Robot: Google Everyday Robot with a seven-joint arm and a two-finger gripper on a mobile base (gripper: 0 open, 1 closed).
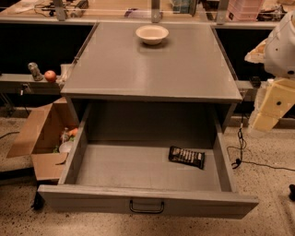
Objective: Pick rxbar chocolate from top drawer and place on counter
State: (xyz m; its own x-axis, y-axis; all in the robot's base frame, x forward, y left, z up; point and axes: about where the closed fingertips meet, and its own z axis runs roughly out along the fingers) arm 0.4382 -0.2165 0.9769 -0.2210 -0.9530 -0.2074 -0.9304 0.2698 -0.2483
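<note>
The top drawer (92, 198) is pulled open, exposing the rxbar chocolate (186, 157); the gripper (269, 113), seemingly held at right, is open.

The site was a lab workspace, shown by a cluttered wooden worktop (115, 7) and loose cables (258, 162) on the speckled floor (276, 203). The gripper (269, 115) hung at the right edge.

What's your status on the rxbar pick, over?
Gripper right of counter, outside top drawer. Rxbar chocolate flat on open drawer's floor, right side. Nothing covers it; bowl on counter's far end.
</note>
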